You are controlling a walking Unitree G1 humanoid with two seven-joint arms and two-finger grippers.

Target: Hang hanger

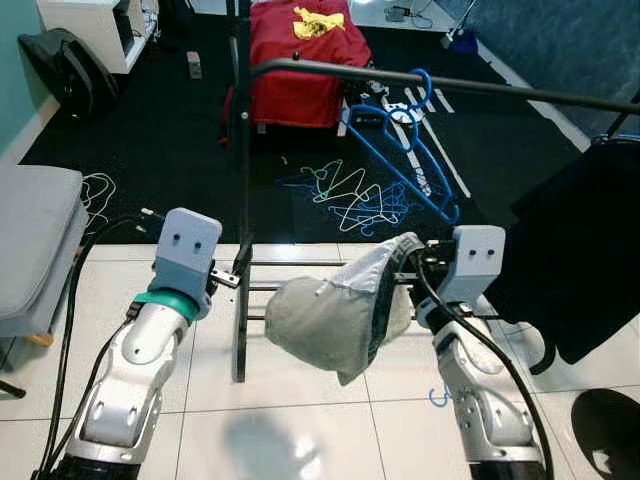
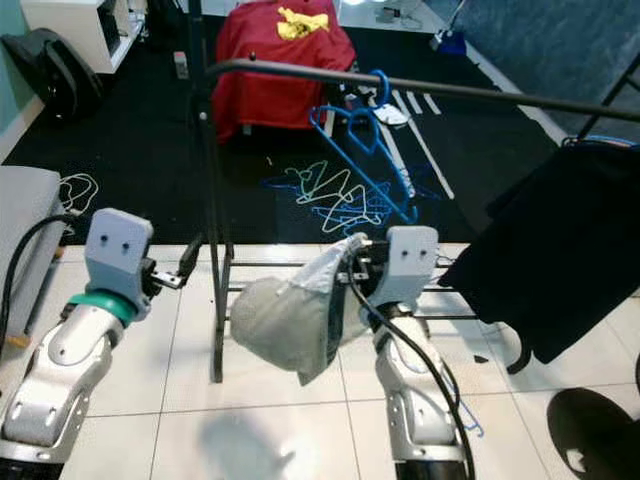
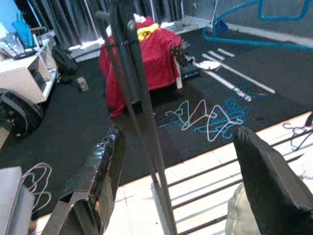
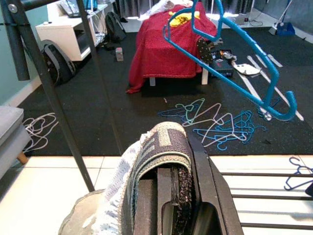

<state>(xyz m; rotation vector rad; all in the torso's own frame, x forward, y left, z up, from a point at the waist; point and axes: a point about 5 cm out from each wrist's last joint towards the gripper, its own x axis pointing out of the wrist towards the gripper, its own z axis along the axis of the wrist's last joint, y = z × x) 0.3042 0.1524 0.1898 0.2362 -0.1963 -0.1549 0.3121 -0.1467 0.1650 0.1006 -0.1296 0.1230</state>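
A blue hanger (image 1: 402, 150) hangs by its hook from the black rail (image 1: 470, 86) of a clothes rack and tilts down toward the carpet. Below the rail, my right gripper (image 1: 405, 266) is shut on a grey garment (image 1: 335, 312) that sags to its left; in the right wrist view the cloth (image 4: 156, 147) drapes over the closed fingers. At the rack's left upright post (image 1: 241, 190), my left gripper (image 1: 236, 272) is open. In the left wrist view that post (image 3: 142, 112) stands between the two spread fingers (image 3: 110, 156).
A black garment (image 1: 575, 250) hangs on the rail at the right. Several loose hangers (image 1: 355, 195) lie on the dark carpet behind the rack, beyond them a red-covered seat (image 1: 300, 55). A grey cushion (image 1: 30, 240) is at my left. A small blue hanger (image 1: 437, 397) lies on the tiles.
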